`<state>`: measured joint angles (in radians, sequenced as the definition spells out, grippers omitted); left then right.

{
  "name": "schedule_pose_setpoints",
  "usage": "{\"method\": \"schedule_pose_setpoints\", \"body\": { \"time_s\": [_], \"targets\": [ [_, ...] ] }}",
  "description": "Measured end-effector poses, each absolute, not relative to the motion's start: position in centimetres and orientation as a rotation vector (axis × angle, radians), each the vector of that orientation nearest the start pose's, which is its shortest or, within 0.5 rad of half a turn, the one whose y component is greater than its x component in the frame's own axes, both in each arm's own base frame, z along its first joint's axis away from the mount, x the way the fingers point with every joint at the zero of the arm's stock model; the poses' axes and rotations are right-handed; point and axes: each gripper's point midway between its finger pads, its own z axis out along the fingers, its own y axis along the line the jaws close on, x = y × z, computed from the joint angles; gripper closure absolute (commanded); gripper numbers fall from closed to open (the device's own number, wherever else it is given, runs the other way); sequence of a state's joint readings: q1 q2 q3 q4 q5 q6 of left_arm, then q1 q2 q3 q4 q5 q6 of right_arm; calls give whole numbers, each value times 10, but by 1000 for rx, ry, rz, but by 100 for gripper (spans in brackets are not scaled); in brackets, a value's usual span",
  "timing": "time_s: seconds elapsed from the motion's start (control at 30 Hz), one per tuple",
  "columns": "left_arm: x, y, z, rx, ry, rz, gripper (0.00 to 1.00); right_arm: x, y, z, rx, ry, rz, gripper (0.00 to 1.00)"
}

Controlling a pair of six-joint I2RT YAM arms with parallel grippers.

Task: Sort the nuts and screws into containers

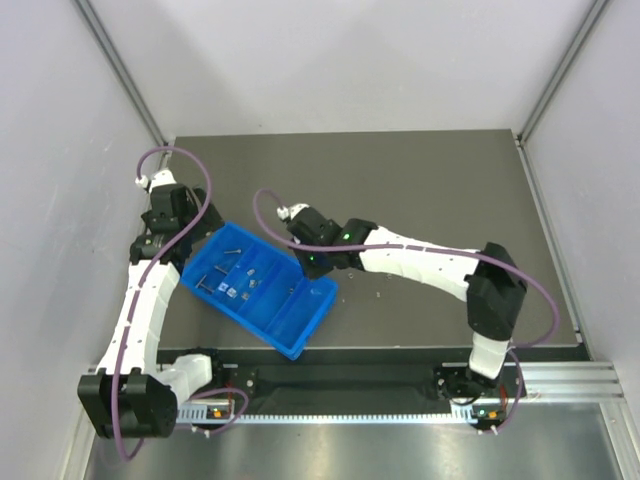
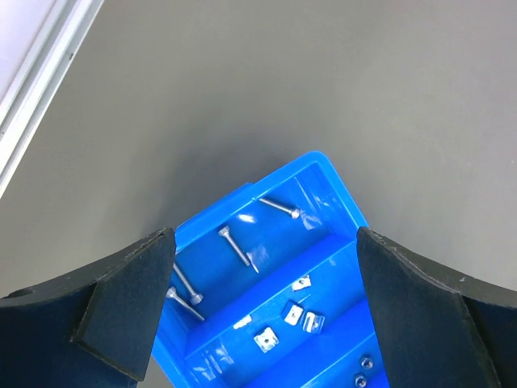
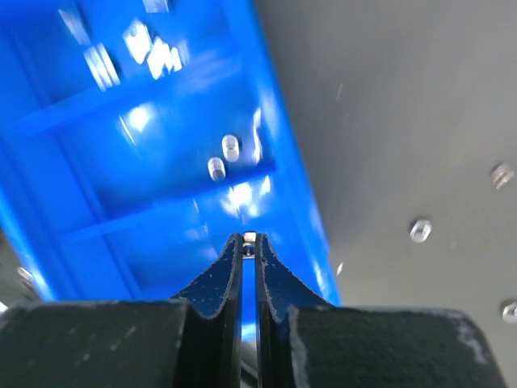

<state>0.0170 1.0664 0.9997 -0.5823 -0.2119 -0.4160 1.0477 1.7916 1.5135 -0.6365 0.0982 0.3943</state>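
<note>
The blue tray (image 1: 303, 312) lies slantwise between the arms, its compartments serving as the containers. In the left wrist view the tray (image 2: 325, 176) holds long screws (image 2: 241, 246) in its end section, square nuts (image 2: 266, 339) in the section beside it, and small round nuts (image 2: 365, 362) beyond. My left gripper (image 2: 265, 236) hangs open above that end, with nothing between its fingers. My right gripper (image 3: 250, 242) is shut on a tiny silver nut (image 3: 250, 238), just inside the rim of the tray (image 3: 283, 162). Two more nuts (image 3: 216, 168) rest in the compartment ahead.
Loose nuts (image 3: 419, 230) lie on the dark table right of the tray, another nut (image 3: 502, 175) farther out. In the top view they are small specks (image 1: 378, 294) near the tray's right side. White walls close in the table on three sides.
</note>
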Motion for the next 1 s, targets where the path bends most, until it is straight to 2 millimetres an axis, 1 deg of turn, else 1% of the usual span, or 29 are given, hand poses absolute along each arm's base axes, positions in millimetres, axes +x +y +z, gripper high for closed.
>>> {"method": "schedule_pose_setpoints", "body": {
  "time_s": [0.07,0.1,0.17,0.23,0.3,0.33,0.37,0.43,0.47,0.5,0.57,0.63,0.67,0.7,0.77,0.8,0.83,0.87,0.9,0.93,0.97,1.0],
  "targets": [
    [315,27,208,-588,2118,18,2,215,387,125,-826,2473,436,100],
    [315,27,209,-589,2116,18,2,211,384,121,-840,2487,424,100],
    [315,27,210,-588,2114,18,2,205,380,116,-863,2508,411,100],
    [315,27,210,-588,2114,18,2,201,379,113,-873,2518,411,96],
    [315,27,209,-588,2114,18,2,198,377,110,-882,2530,416,81],
    [315,27,209,-588,2115,18,2,195,377,109,-887,2535,425,69],
    [315,27,209,-588,2115,17,2,194,378,108,-889,2537,435,48],
    [315,27,209,-588,2115,17,2,193,381,109,-897,2536,455,38],
    [315,27,209,-588,2115,17,2,192,381,110,-902,2532,461,30],
    [315,27,209,-588,2115,17,2,192,382,112,-899,2531,466,26],
    [315,27,209,-588,2115,17,2,194,381,116,-899,2523,473,21],
    [315,27,209,-588,2115,17,2,199,379,126,-870,2512,496,21],
    [315,27,209,-588,2115,16,2,205,376,137,-835,2501,525,21],
    [315,27,209,-587,2115,15,2,210,373,142,-815,2496,532,21],
    [315,26,210,-586,2115,13,2,235,355,163,-691,2474,559,22],
    [315,26,210,-586,2114,12,2,250,341,175,-615,2452,565,23],
    [315,26,210,-585,2114,11,2,265,322,184,-530,2436,555,23],
    [315,26,210,-585,2113,11,2,282,297,191,-425,2419,530,24],
    [315,26,210,-584,2114,9,2,291,276,195,-347,2402,506,25],
    [315,25,210,-583,2114,6,2,302,247,196,-249,2392,458,26],
    [315,25,210,-582,2114,4,2,307,221,192,-167,2388,414,30],
    [315,25,210,-582,2114,3,2,310,202,187,-106,2391,374,33]
  ]
}}
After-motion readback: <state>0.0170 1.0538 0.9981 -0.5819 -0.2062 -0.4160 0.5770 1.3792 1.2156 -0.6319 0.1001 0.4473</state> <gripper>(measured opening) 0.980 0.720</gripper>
